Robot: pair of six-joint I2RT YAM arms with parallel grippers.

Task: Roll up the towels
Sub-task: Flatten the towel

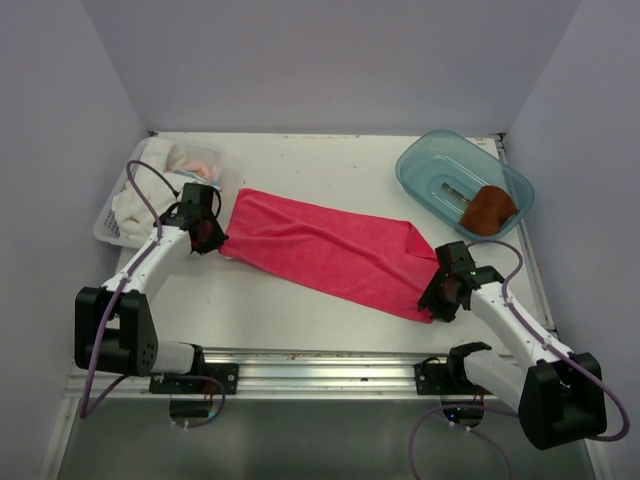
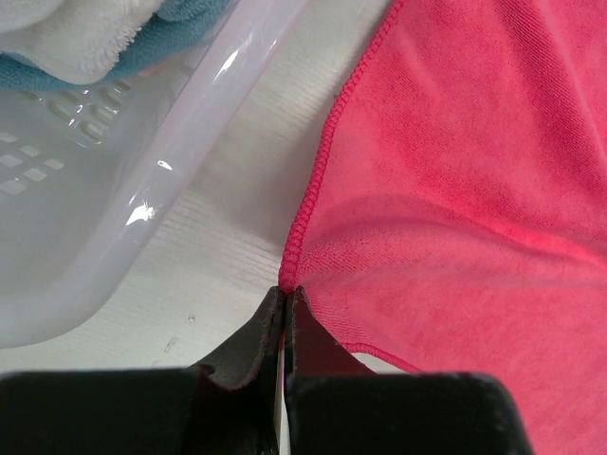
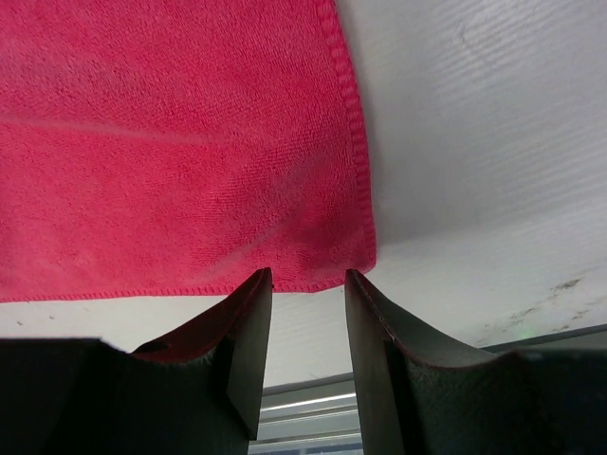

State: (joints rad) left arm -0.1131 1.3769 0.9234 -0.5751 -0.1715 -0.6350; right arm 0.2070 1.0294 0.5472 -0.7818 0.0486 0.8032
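A metal rail (image 1: 320, 358) runs along the front edge of the table (image 1: 330, 165), on the near side of the pink towel (image 1: 330, 255). That towel lies unrolled in the middle of the table. It forms a long band slanting from its far-left end to its near-right end, mostly flat, with a fold showing at the right end.

The right claw (image 3: 308, 277) sits at the towel's near-right corner. Its jaws stand apart with a clear gap between them, and the stitched hem lies just at the tips, not pinched. Whether the tips touch the cloth I cannot tell.

The left claw (image 2: 285, 296) is at the towel's left end, closed tight, with the corner of the hem nipped between its tips. The cloth creases slightly there.

Just left of the towel, beyond the left claw, stands a white basket (image 1: 112, 222) holding white cloths (image 1: 135, 205) with blue trim.

Far right of the towel, close beside it, is a clear blue bin (image 1: 425, 160). The brown towel (image 1: 488, 210) lies inside it as a compact bundle against the bin's near-right wall.
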